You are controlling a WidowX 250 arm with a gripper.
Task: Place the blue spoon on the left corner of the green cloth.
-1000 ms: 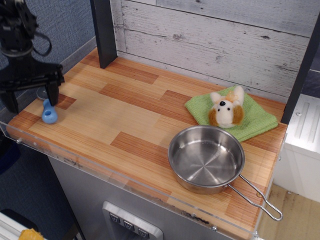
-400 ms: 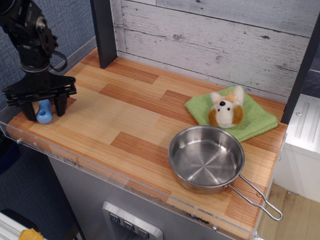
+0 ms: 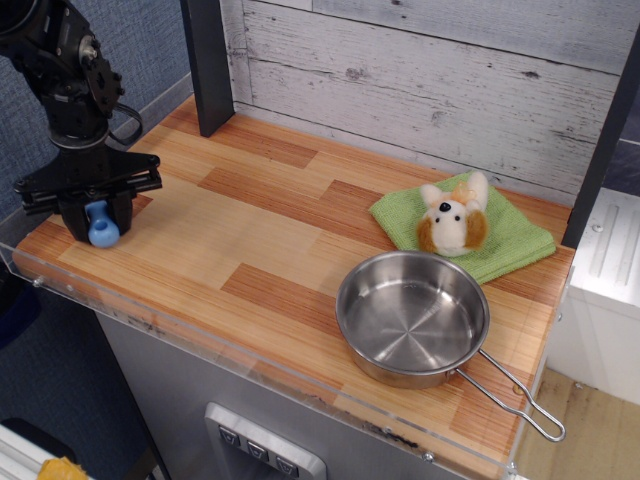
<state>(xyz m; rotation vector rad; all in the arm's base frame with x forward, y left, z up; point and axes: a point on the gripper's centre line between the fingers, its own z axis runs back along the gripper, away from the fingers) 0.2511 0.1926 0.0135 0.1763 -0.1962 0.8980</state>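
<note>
The blue spoon (image 3: 101,228) lies near the left end of the wooden counter, its light-blue rounded end showing in front of the fingers. My gripper (image 3: 99,220) is lowered over it with both fingers pressed against its sides, the spoon still resting on the counter. The green cloth (image 3: 505,238) lies at the far right of the counter by the back wall, well away from the gripper. A plush toy sits on the cloth's left half.
A white-and-brown plush toy (image 3: 452,222) lies on the cloth. A steel pan (image 3: 412,315) stands in front of the cloth, handle pointing to the front right corner. A dark post (image 3: 208,65) rises at the back left. The counter's clear front rim (image 3: 200,335) runs below.
The gripper moved right and down over the spoon, and its fingers closed in from a wide spread until they touch the spoon's sides. The spoon has shifted slightly to the right; the cloth, toy and pan have not moved.
</note>
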